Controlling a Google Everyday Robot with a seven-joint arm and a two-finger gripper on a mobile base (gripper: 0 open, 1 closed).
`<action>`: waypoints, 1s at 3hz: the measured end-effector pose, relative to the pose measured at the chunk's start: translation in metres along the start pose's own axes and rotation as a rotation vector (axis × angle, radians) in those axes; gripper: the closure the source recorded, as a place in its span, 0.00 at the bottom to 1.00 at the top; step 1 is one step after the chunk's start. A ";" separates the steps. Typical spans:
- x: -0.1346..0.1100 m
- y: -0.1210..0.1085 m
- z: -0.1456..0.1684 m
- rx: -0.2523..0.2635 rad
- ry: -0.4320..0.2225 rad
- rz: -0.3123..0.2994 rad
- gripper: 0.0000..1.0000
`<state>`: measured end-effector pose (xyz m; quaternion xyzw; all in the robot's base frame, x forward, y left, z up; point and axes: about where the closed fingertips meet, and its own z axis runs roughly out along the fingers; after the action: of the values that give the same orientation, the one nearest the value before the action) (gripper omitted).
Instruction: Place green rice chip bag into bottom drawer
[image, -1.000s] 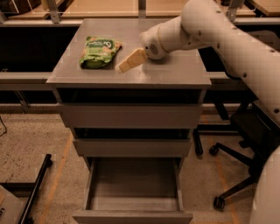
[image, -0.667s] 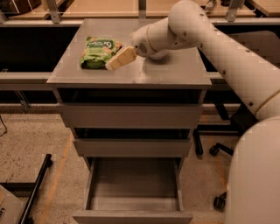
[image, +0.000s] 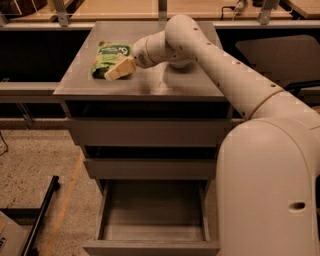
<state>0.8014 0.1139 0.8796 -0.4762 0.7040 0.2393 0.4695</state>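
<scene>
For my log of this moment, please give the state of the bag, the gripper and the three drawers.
green rice chip bag: lying flat on the cabinet top, not yet in a drawer.
gripper: low over the cabinet top, at the bag's near corner.
bottom drawer: pulled open.
two upper drawers: look shut.

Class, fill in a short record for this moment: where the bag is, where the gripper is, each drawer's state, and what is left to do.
Bag: green rice chip bag lies on the cabinet top, towards its left side.
Gripper: gripper at the bag's front right edge; contact unclear.
Bottom drawer: bottom drawer pulled open, grey floor showing.
Upper drawers: two upper drawers pushed in.
Left to do: bag not yet in drawer.
</scene>
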 end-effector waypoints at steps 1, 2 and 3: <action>0.000 -0.011 0.029 0.032 -0.010 0.023 0.00; 0.000 -0.017 0.050 0.044 -0.019 0.058 0.17; 0.005 -0.025 0.055 0.068 -0.017 0.076 0.41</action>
<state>0.8472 0.1442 0.8531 -0.4310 0.7253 0.2369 0.4818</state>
